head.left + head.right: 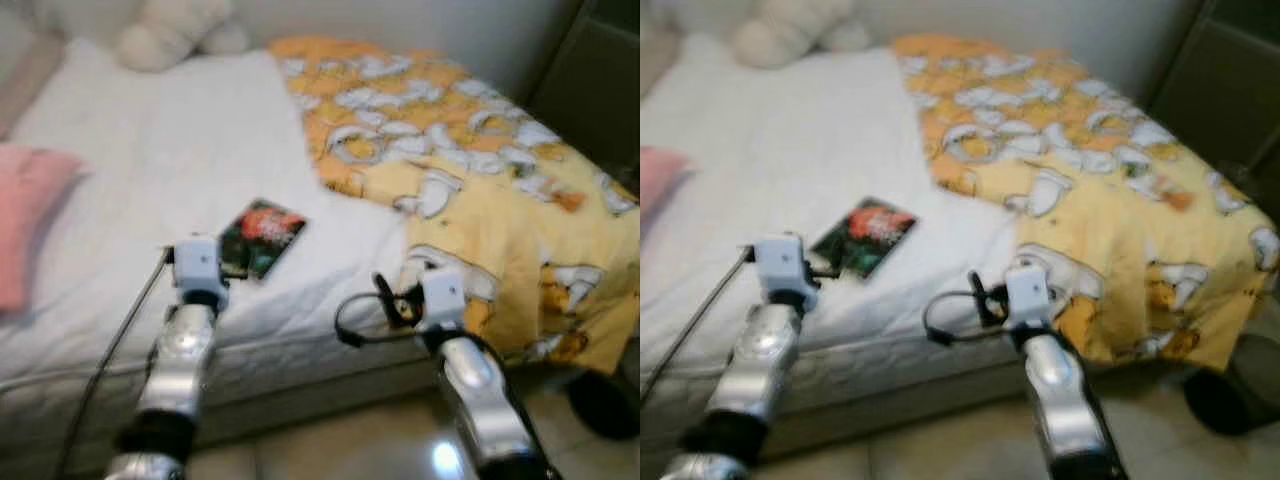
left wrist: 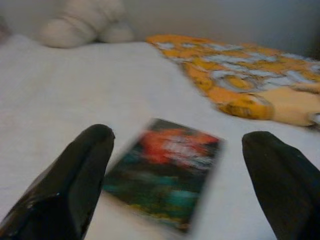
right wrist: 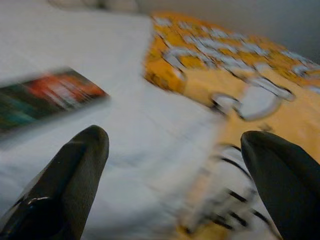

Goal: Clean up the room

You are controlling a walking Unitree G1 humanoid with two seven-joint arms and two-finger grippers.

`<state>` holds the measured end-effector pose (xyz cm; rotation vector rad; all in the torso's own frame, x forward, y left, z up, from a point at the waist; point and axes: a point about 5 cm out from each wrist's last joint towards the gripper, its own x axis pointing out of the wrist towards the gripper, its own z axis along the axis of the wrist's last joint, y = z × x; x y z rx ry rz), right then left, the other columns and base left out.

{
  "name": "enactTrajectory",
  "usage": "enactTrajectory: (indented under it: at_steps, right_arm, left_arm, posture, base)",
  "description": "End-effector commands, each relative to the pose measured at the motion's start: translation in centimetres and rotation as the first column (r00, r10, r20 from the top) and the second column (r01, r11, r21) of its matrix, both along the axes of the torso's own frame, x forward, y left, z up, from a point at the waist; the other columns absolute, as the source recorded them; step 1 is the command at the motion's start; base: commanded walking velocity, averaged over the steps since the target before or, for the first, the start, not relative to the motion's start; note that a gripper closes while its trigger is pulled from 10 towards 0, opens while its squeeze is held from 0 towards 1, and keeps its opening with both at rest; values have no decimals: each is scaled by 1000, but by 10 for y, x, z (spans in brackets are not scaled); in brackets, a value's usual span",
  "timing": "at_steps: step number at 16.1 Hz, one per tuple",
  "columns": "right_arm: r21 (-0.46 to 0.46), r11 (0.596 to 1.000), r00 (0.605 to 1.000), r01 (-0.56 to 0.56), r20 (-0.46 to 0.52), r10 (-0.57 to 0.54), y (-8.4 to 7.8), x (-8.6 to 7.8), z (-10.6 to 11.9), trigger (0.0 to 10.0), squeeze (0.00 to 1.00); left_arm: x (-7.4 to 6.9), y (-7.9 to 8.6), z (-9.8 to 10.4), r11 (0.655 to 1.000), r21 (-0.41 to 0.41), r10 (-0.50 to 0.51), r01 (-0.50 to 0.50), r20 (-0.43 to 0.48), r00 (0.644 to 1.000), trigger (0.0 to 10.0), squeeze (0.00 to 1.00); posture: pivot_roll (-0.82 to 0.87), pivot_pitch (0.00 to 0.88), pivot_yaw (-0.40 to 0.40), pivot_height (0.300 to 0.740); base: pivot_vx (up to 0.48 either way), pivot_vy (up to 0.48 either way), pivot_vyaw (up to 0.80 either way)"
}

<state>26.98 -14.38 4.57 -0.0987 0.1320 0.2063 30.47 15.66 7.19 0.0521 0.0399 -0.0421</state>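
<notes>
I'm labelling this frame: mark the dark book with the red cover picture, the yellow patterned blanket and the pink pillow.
dark book with the red cover picture [image 1: 263, 237], left eye view, cover middle
yellow patterned blanket [image 1: 470, 190], left eye view, top surface
pink pillow [image 1: 25, 215], left eye view, middle

Book [image 2: 165, 180] cover smearing into red and green blur with its print staying unreadable, pink pillow [image 1: 25, 220] running off the picture's edge, plush toy [image 1: 170, 30] getting cropped at the top, yellow blanket [image 3: 235, 95] pattern streaking with motion.
</notes>
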Motion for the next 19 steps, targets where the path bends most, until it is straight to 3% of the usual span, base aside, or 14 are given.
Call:
enactTrajectory:
  at_steps: [1,8,12,13,15,17,19]
  right_arm:
    - [3,1000,1000,-11,25,11,4,5,5,10000,0]
    - [-9,1000,999,-26,34,26,5,0,3,10000,0]
    - [-14,999,999,-41,3,41,4,-15,-1,10000,0]
    - [-15,999,999,-32,-15,32,2,-23,-4,10000,0]
    - [-23,999,999,-38,-30,38,-4,-43,-7,10000,0]
    - [-28,1000,998,-11,-68,9,-9,-54,-11,10000,0]
    - [-30,999,997,-13,-81,11,-9,-67,-8,10000,0]
  left_arm:
    - [3,6,3,999,39,1,-1,14,1000,10000,0]
    - [16,12,5,997,71,19,-18,-4,1000,10000,0]
    - [24,7,-2,992,124,1,8,-74,997,10000,0]
    - [30,12,-7,988,152,34,-14,-127,991,10000,0]
    - [39,24,-4,974,218,92,-57,-153,984,10000,0]
    - [42,36,-5,961,272,112,-56,-193,975,10000,0]
    - [38,58,-9,914,395,192,-92,-221,956,10000,0]
  posture:
    - [130,0,-78,740]
    - [105,0,-75,740]
    - [55,0,-73,740]
    - [34,0,-77,740]
    - [-18,0,-73,740]
    - [-63,0,-76,740]
    - [-94,0,-76,740]
  base:
    - [458,0,0]
    - [436,0,0]
    - [250,374,-197]
    - [0,480,-769]
    - [0,240,-387]
    - [0,0,0]
    - [0,0,0]
